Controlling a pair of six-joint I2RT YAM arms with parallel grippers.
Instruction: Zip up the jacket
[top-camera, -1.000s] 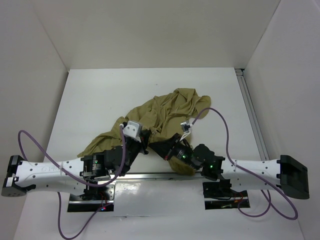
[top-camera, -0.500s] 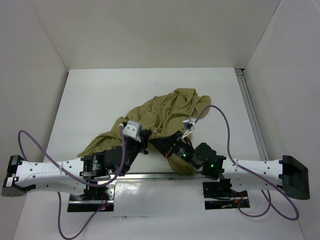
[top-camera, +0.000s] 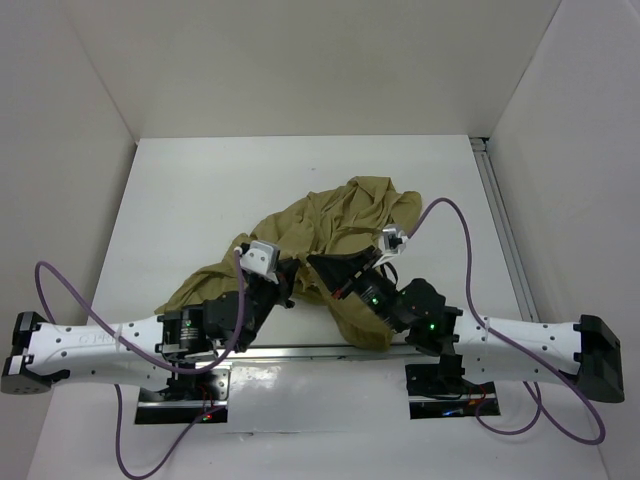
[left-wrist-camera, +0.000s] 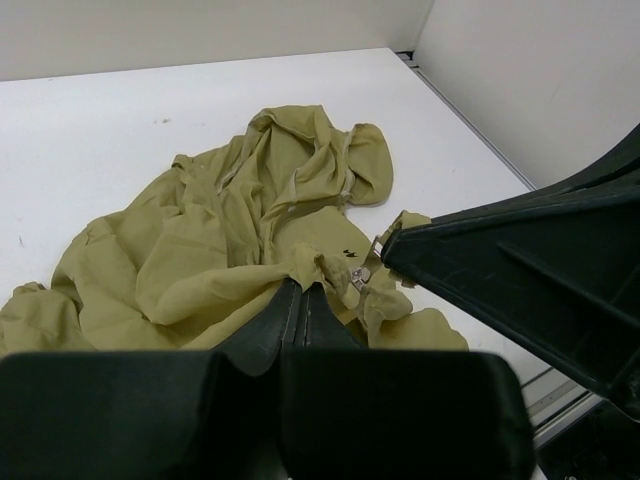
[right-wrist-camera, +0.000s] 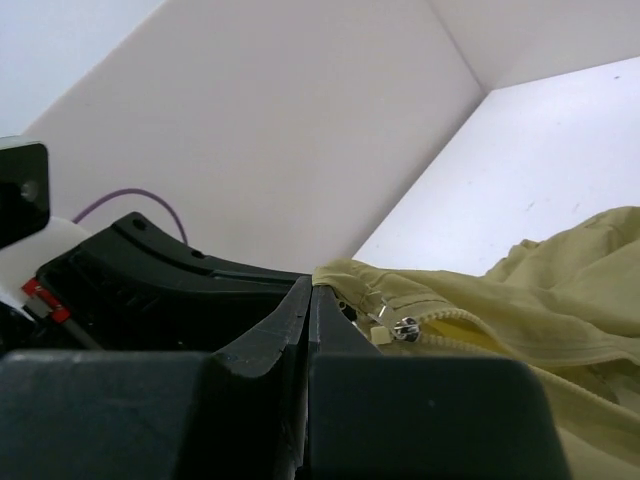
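Sprawling rumpled, the olive jacket (top-camera: 340, 215) is pinched by left pincer (left-wrist-camera: 302, 288) and right pincer (right-wrist-camera: 308, 290).

Flat white worktop (top-camera: 200, 180); a crumpled olive-tan thin fabric jacket (top-camera: 335, 215) lies heaped on it, around the middle and toward the near edge.

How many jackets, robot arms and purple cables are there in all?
Jacket: 1
Robot arms: 2, left arm and right arm
Purple cables: 2, left cable and right cable
Total: 5
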